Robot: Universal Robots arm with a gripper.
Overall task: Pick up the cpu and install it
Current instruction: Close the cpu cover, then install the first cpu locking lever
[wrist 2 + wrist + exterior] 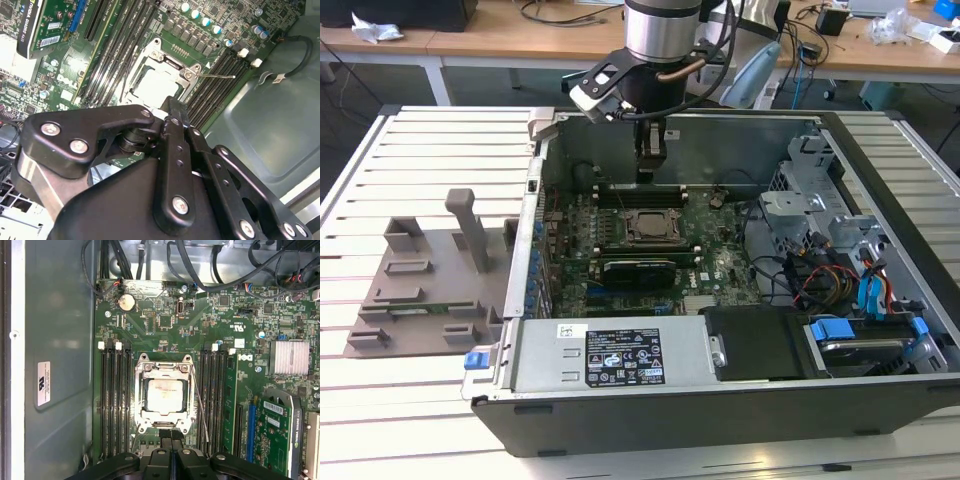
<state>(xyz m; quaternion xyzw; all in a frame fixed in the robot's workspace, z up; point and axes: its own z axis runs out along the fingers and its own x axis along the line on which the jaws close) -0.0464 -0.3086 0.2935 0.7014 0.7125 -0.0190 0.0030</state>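
At the lower edge of the exterior view, nearest the camera, a grey metal power-supply box with a white and black label point(610, 355) lies along the front rim of the open black computer case point(720, 425). The case rests on a white slatted table point(420, 400). On the exterior view's left, clear of the case wall, sits a grey plastic fixture plate with upright blocks point(430, 270). Inside the case, past the box, a long black expansion card point(638, 268) stands on the green motherboard point(720, 265). Just behind the card is the silvery square socket frame point(647, 228). The cpu point(164, 395), a small flat square chip with a pale metal top, lies inside that frame, as both wrist views show point(155, 85). Rows of black memory slots point(114, 400) run close along two opposite sides of the frame. A thin wire lever point(200, 405) slants beside it, so the room at board level is tight. The space straight above the socket is open. The black gripper point(647, 178) hangs there from the silver arm in the upper middle of the exterior view. It is above the far edge of the socket and apart from the cpu. Its two fingers point(171, 432) are pressed together with nothing between them, seen also in the second wrist view point(172, 107). Behind it rises the bare grey rear wall of the case point(740, 140), and wooden desks point(470, 40) stand farthest off.
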